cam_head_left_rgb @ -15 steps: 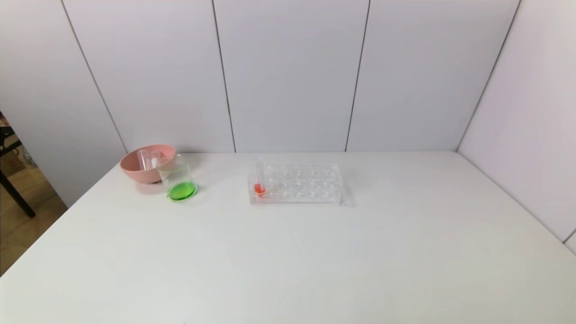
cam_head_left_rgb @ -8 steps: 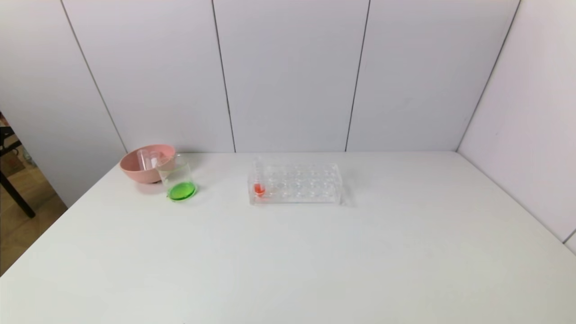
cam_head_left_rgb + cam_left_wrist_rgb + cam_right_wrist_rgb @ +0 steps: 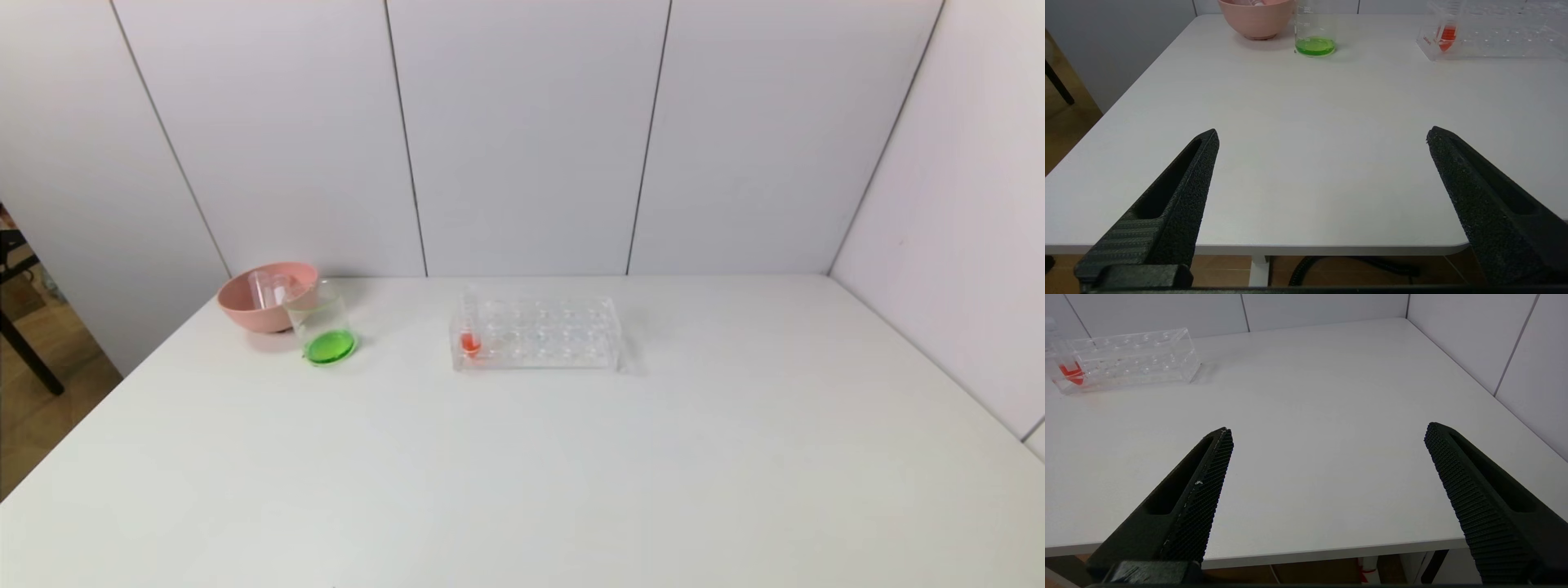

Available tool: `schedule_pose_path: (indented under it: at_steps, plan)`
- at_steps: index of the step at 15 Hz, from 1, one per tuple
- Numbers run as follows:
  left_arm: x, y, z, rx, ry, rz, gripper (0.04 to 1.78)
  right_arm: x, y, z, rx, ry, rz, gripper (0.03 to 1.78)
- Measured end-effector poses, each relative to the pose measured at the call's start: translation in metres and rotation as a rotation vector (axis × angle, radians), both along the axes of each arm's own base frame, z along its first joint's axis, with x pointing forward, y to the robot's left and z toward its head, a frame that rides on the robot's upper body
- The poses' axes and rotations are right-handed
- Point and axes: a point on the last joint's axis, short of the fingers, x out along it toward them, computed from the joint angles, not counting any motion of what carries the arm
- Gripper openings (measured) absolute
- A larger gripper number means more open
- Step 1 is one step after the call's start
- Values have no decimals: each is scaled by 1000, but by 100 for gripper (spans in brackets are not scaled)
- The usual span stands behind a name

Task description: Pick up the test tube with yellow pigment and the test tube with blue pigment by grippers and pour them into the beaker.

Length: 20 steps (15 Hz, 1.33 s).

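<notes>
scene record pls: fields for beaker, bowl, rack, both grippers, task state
beaker: upright on the table, green liquid at its bottom, just in front of the pink bowl
pink bowl: far left of table, clear empty tubes lying inside
tube rack: table centre, one red-liquid tube at its left end, other holes empty
left gripper: open, empty, near the table's front edge
right gripper: open, empty, near the front edge
task state: pouring looks done; no yellow or blue liquid visible
</notes>
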Motion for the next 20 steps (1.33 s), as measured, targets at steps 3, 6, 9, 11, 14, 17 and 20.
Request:
schedule_pose_path:
  at_steps: [3,6,9,11,14,17,20]
  plan:
    - [0,1,-1,-39,-1,24,177,0,0,0,0,0,0,171]
    - [0,1,-1,-39,0,25,177,0,0,0,0,0,0,171]
    - [0,1,-1,-39,0,25,177,0,0,0,0,0,0,171]
    - [0,1,-1,-39,0,25,177,0,0,0,-1,1,1,171]
    - [0,1,-1,-39,0,25,177,0,0,0,0,1,1,171]
    - [0,1,-1,-39,0,25,177,0,0,0,1,1,1,171]
    - [0,1,-1,-39,0,25,177,0,0,0,1,1,2,171]
